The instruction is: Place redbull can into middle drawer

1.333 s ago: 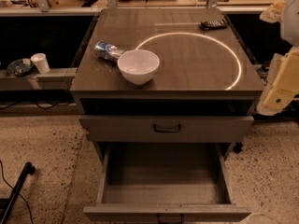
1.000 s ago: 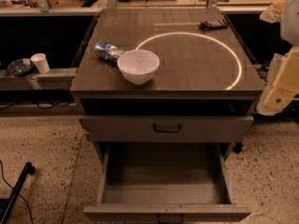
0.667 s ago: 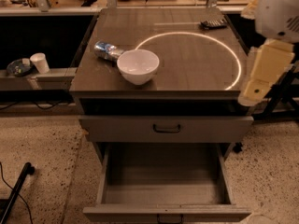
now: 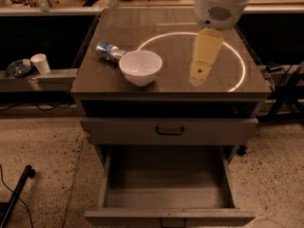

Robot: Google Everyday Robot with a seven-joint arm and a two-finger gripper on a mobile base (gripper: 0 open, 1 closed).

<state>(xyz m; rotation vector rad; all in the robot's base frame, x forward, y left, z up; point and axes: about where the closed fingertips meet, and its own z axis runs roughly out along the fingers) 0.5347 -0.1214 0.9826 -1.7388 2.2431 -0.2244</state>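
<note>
The redbull can (image 4: 108, 51) lies on its side on the cabinet top (image 4: 175, 37), at the left, just behind and left of a white bowl (image 4: 140, 67). The middle drawer (image 4: 166, 186) is pulled out wide below, its grey inside bare. My gripper (image 4: 199, 75) hangs from the arm over the right-middle of the cabinet top, well to the right of the bowl and the can and apart from both. It holds nothing that I can see.
A closed grey drawer (image 4: 170, 130) with a black handle sits above the open one. A white paper cup (image 4: 40, 63) stands on a low shelf at the left. A black pole (image 4: 16, 194) lies on the floor at the left. A black stand (image 4: 285, 87) is at the right.
My arm has swung left from beside the cabinet's right edge to over its top. The can, the bowl and the drawers have not moved.
</note>
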